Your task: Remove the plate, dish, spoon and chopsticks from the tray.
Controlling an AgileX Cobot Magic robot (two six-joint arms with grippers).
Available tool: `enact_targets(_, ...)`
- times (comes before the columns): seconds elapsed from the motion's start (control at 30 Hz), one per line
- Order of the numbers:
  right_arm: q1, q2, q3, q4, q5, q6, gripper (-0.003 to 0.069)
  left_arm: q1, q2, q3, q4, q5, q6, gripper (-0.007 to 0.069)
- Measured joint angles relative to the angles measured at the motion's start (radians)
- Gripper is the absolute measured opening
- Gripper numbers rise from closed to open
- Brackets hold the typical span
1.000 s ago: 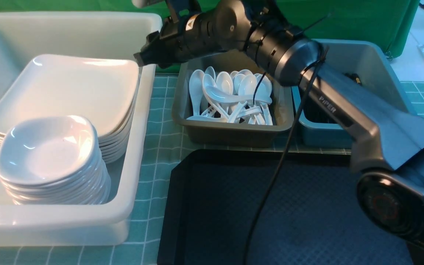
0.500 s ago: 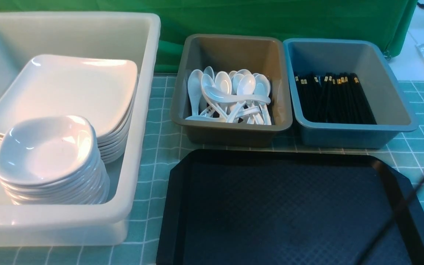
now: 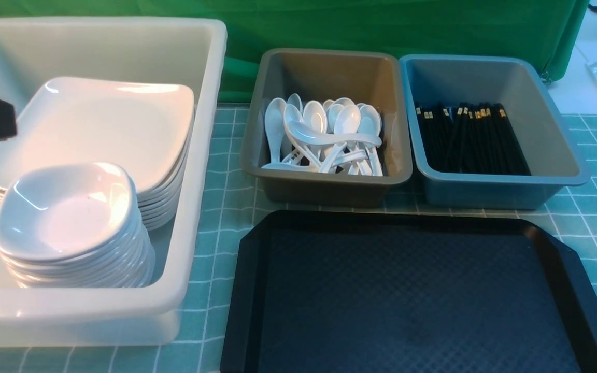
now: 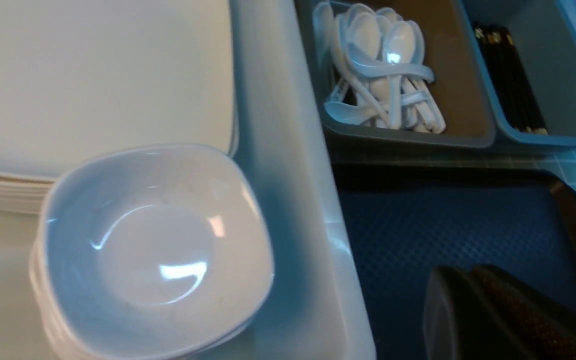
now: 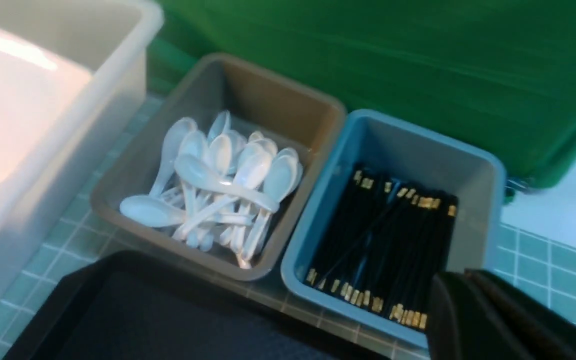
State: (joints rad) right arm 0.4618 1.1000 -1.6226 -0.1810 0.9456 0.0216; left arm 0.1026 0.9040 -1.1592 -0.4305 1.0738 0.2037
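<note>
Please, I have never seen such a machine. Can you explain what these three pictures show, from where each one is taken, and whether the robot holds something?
It is a robot with two arms, each ending in a gripper. The front picture looks forward from between the arms; the other two come from cameras on the wrists. The black tray is bare. A white tub holds stacked plates and small dishes, a grey tub spoons, a blue tub chopsticks. The left gripper and the right gripper are shut and hold nothing.
</note>
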Motion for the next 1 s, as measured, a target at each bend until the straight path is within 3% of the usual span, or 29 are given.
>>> enact_targets(0.03, 0.0, -0.032, 0.02, -0.004, -0.025, 0.005, 0.002, -0.011, -0.001, 0.0, 0.002, 0.0, 0.0, 0.001)
enact_targets(0.13, 0.0, -0.285, 0.373, -0.025, -0.275, 0.077, 0.002, -0.105, -0.008, 0.0, 0.021, -0.015, 0.002, 0.001)
enact_targets(0.3, 0.0, -0.612, 0.817, -0.036, -0.649, 0.097, 0.002, -0.211, -0.011, 0.0, 0.026, -0.021, 0.025, 0.001)
enact_targets(0.53, 0.0, -0.873, 1.232, -0.046, -1.083, 0.157, 0.0021, -0.252, -0.022, 0.008, -0.018, -0.03, 0.071, 0.001)
enact_targets(0.73, 0.0, -0.917, 1.311, -0.047, -1.186, 0.202, 0.0055, -0.252, -0.168, 0.131, -0.042, -0.096, 0.122, 0.001)
enact_targets(0.87, 0.0, -0.917, 1.312, -0.049, -1.205, 0.202, 0.0105, -0.252, -0.386, 0.278, -0.046, -0.195, 0.218, 0.001)
enact_targets(1.0, 0.0, -0.917, 1.312, -0.049, -1.208, 0.204, 0.0131, -0.252, -0.572, 0.427, -0.048, -0.291, 0.167, 0.001)
